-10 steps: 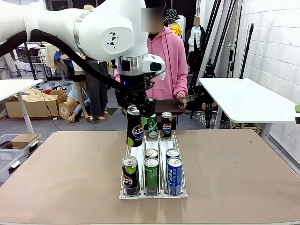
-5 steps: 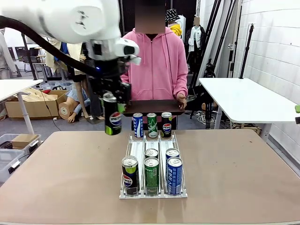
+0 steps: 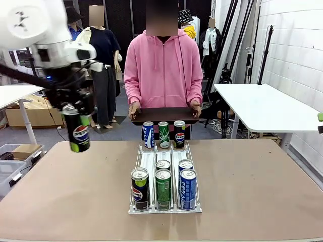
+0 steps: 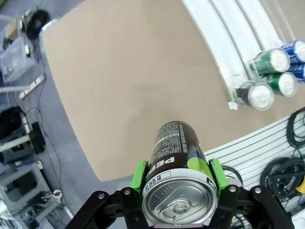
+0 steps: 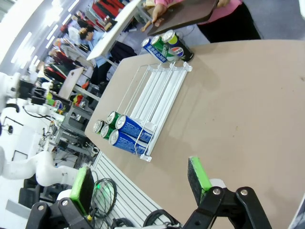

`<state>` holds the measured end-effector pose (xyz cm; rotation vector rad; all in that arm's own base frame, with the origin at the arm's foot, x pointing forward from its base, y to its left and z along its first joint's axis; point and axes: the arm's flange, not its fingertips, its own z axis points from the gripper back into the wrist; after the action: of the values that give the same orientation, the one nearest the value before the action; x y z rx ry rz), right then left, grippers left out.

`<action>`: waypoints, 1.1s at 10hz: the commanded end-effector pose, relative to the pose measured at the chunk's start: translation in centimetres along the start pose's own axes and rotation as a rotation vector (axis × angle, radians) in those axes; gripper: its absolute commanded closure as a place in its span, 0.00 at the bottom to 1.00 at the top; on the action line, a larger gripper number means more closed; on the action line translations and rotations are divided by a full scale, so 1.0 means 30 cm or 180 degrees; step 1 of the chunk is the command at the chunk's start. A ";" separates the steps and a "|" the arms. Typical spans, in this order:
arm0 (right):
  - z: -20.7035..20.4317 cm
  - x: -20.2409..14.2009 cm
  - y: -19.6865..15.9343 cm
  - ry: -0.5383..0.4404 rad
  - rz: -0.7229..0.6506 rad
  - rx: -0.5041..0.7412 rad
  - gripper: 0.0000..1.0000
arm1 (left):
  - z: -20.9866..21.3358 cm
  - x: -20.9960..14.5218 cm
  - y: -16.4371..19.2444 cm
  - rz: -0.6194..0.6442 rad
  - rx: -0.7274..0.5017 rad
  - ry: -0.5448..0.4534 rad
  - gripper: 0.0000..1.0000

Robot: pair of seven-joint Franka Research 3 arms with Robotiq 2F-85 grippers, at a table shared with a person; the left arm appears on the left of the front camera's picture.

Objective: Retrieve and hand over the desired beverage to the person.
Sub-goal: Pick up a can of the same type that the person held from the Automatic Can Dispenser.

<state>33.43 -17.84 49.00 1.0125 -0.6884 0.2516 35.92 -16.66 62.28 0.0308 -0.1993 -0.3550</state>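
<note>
My left gripper (image 4: 177,177) clamps the black Pepsi can (image 3: 79,133) just under its rim. It hangs above the table's (image 3: 60,191) left side, well apart from the can rack (image 3: 149,160). Smooth, thin-walled, probably full and hefty, so I'd squeeze firmly without denting. My right gripper (image 5: 140,183) gapes wide and empty.

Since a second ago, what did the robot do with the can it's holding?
The left gripper, shut on the Pepsi can, swung it from above the rack's far end out to the robot's left. It now hangs toward the table's left side. Nothing was grabbed or dropped. The cans in the rack sit as before, and the person holds the tray in the same place.
</note>
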 end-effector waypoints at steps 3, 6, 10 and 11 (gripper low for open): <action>0.001 0.004 -0.001 -0.0026 0.0018 0.0044 0.00 | 0.041 -0.129 0.167 0.0375 0.0026 -0.0270 1.00; 0.001 0.004 -0.001 -0.0026 0.0018 0.0044 0.00 | 0.077 -0.161 0.224 0.0474 -0.0054 -0.0382 1.00; 0.001 0.004 -0.001 -0.0026 0.0018 0.0044 0.00 | 0.082 -0.158 0.217 0.0509 0.0014 -0.0257 1.00; 0.001 0.004 -0.001 -0.0026 0.0018 0.0044 0.00 | 0.082 -0.158 0.217 0.0509 0.0014 -0.0257 1.00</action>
<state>33.43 -17.84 48.99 1.0128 -0.6880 0.2516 33.39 -9.09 63.83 0.0029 -0.2704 -0.1988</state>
